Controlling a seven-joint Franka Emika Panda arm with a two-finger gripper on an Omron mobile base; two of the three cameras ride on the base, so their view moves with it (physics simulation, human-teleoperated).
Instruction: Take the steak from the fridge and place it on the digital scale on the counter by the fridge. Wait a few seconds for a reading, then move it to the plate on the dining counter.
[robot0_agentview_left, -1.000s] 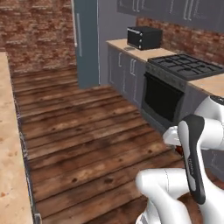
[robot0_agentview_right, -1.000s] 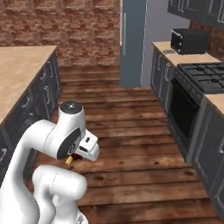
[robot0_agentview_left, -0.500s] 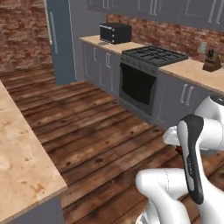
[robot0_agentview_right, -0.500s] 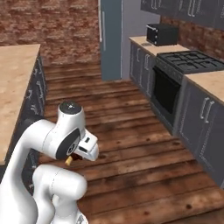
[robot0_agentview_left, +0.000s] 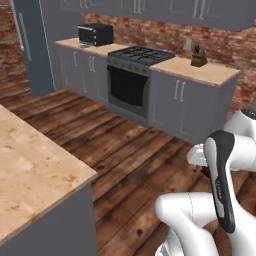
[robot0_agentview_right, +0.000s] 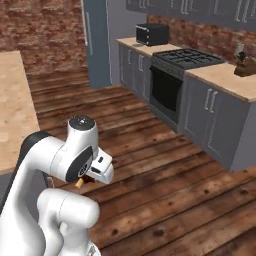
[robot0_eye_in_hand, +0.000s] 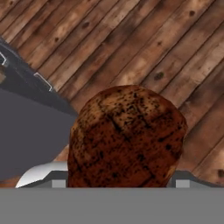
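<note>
The steak (robot0_eye_in_hand: 127, 140), a dark brown speckled piece of meat, looms large in the hand view over the plank floor. My gripper (robot0_eye_in_hand: 124, 177) is shut on it, and the meat hides the fingertips. In the right base view the gripper (robot0_agentview_right: 89, 177) is tucked under the folded arm, low over the floor, with a sliver of the steak (robot0_agentview_right: 79, 183) showing. The slate-grey fridge (robot0_agentview_left: 31, 47) (robot0_agentview_right: 97, 42) stands far off at the back. The counter (robot0_agentview_left: 95, 48) (robot0_agentview_right: 135, 46) runs beside it. The digital scale is too small to make out. The dining counter (robot0_agentview_left: 30, 170) (robot0_agentview_right: 12, 107) lies close on the left. The plate is out of view.
A black toaster oven (robot0_agentview_left: 95, 34) (robot0_agentview_right: 151, 33) sits on the counter. A stove with a dark oven door (robot0_agentview_left: 129, 85) (robot0_agentview_right: 167, 90) follows it, then grey cabinets (robot0_agentview_left: 190, 105) (robot0_agentview_right: 212, 117) and a knife block (robot0_agentview_left: 198, 56). Wood floor (robot0_agentview_left: 130, 155) spreads between the counters.
The whole picture has shifted: the base has turned and driven, so the fridge, stove and cabinets slid left and the dining counter came closer. The arm keeps its folded pose with the steak.
</note>
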